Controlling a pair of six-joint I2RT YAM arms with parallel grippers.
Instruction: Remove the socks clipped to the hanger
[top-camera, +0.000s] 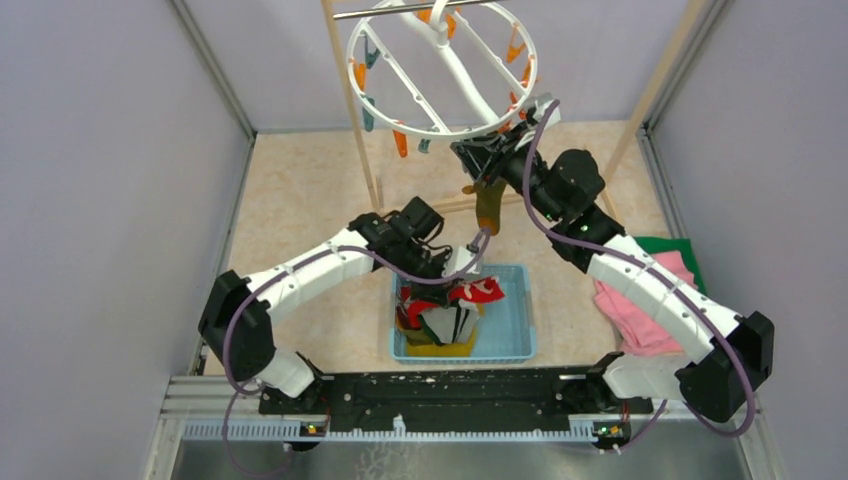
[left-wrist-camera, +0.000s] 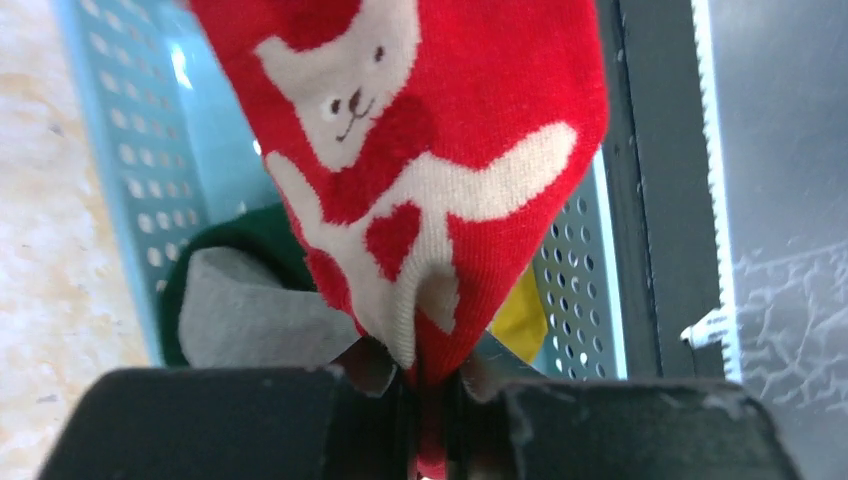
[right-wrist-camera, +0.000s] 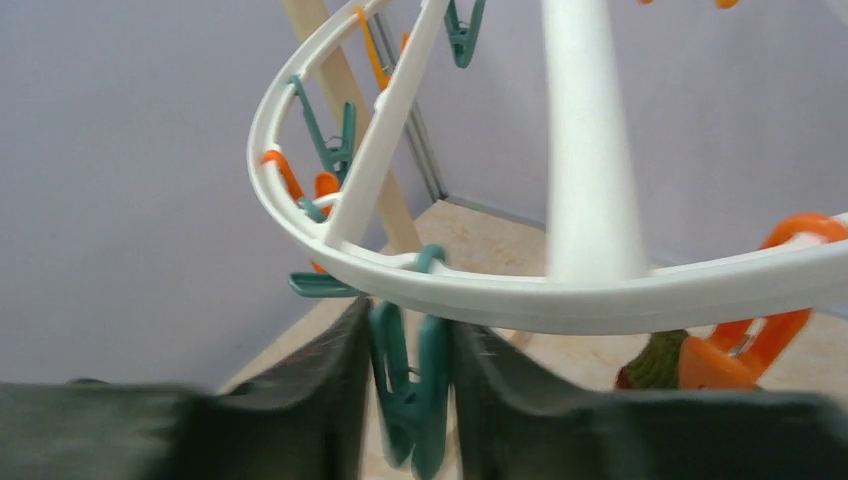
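Note:
The white ring hanger (top-camera: 440, 70) hangs from the rod at the top centre. My right gripper (top-camera: 482, 152) is at its near rim. In the right wrist view its fingers (right-wrist-camera: 300, 410) are shut on a teal clip (right-wrist-camera: 415, 390) under the hanger's rim (right-wrist-camera: 520, 295). An olive-brown sock (top-camera: 488, 208) hangs just below this gripper, and it shows beside an orange clip (right-wrist-camera: 745, 350) in the right wrist view (right-wrist-camera: 655, 365). My left gripper (top-camera: 455, 265) (left-wrist-camera: 435, 400) is shut on a red sock with a white cat pattern (left-wrist-camera: 420, 150), holding it over the blue basket (top-camera: 515, 330).
The basket (left-wrist-camera: 120, 130) holds green (left-wrist-camera: 250, 235), grey (left-wrist-camera: 240, 310) and yellow (left-wrist-camera: 525, 320) socks. Pink (top-camera: 640, 310) and green (top-camera: 670, 248) cloths lie to the right. The wooden rack posts (top-camera: 355, 130) stand behind. Grey walls close in both sides.

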